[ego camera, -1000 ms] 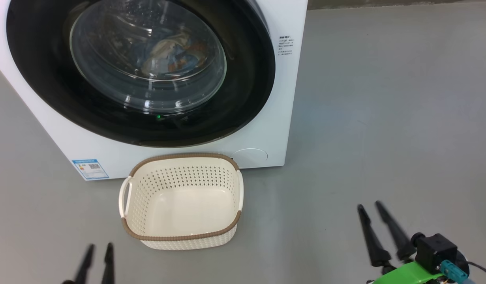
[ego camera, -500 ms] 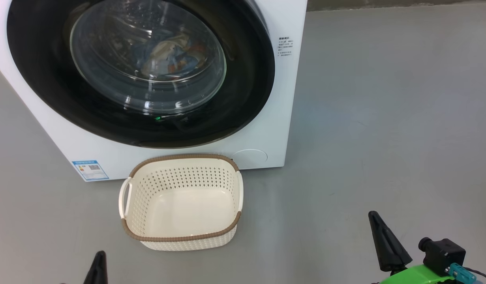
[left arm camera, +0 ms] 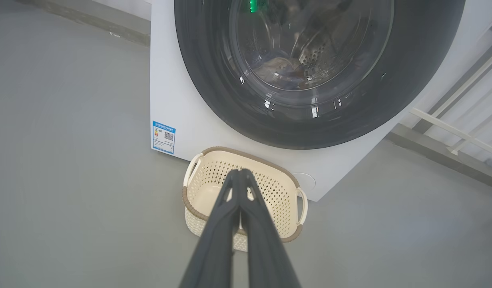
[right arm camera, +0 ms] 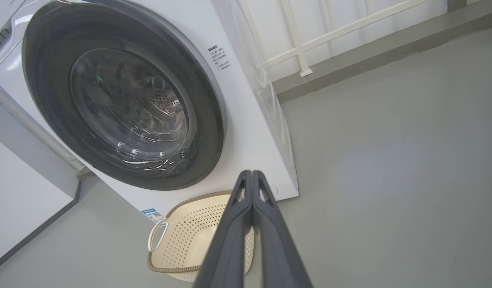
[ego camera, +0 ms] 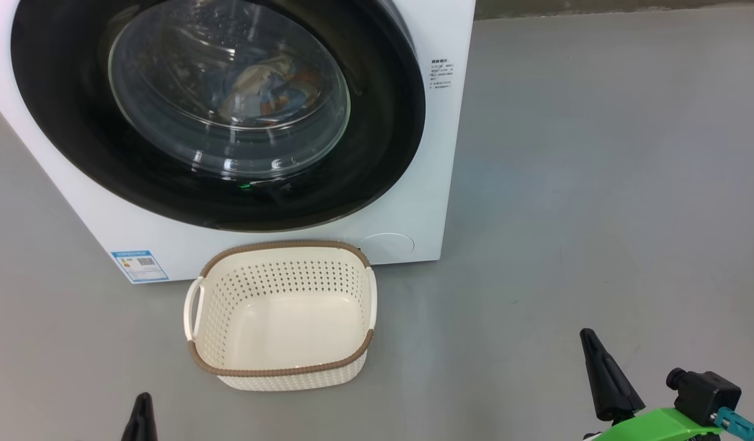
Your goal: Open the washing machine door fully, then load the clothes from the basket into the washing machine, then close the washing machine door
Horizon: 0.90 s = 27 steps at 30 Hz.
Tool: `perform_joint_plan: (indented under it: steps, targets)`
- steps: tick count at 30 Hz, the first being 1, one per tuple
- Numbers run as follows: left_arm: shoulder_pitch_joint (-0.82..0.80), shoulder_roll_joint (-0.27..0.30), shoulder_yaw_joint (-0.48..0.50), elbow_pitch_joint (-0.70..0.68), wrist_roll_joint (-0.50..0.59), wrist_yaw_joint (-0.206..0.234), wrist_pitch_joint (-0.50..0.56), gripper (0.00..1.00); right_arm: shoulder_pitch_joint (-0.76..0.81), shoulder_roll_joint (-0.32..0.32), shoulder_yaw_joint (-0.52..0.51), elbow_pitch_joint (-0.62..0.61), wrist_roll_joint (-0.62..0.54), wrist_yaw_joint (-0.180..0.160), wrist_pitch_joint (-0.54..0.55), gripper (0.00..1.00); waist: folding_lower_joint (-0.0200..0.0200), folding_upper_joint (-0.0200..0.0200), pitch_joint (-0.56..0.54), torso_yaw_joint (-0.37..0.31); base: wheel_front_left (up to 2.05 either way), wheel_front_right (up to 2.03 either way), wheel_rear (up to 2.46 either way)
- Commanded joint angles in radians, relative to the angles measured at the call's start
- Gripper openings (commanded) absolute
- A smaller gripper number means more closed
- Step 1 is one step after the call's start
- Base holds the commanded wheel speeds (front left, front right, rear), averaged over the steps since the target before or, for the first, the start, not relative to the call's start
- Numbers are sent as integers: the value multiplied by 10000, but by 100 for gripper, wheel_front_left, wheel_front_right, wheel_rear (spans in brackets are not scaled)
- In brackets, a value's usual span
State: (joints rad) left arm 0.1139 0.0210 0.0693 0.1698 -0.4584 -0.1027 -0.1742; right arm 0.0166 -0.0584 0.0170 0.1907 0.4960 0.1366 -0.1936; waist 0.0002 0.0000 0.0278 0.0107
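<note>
The white washing machine [ego camera: 413, 184] stands on the grey floor with its round black-rimmed door [ego camera: 377, 153] closed. Through the glass, light-blue and cream clothes [ego camera: 263, 82] lie in the drum. On the floor in front sits the cream basket [ego camera: 282, 367] with a brown rim, and nothing lies in it. My left gripper [ego camera: 142, 398] is shut at the lower left, short of the basket, holding nothing. At the lower right my right gripper [ego camera: 590, 335] is shut as well, over bare floor. In the wrist views each gripper's fingers [left arm camera: 240, 176] [right arm camera: 251, 176] meet at the tips.
Grey floor spreads wide to the right of the machine. A white railing [right arm camera: 305, 44] and a low kerb run behind it. A blue label [ego camera: 139, 265] sticks to the machine's lower left corner. A white wall panel [right arm camera: 18, 192] stands to one side.
Both grippers have gone from open to shut and drawn back toward the bottom edge. Machine, door and basket have not moved.
</note>
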Motion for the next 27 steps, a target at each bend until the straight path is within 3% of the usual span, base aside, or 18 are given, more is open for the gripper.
perform_joint_plan:
  steps: [1, 27]
  targets:
    - [-407, 158, 107, -161, -217, -57, 56, 0, -358, -98, -9, -199, 246, -14, 24, 0, -1, 0, -2, 0, 0, 0, 0]
    - [-897, 194, 198, 87, -3273, -118, 819, 0, -584, -177, -185, -10, 3340, -26, 706, 0, -1, 0, -68, -29, 0, 0, 0]
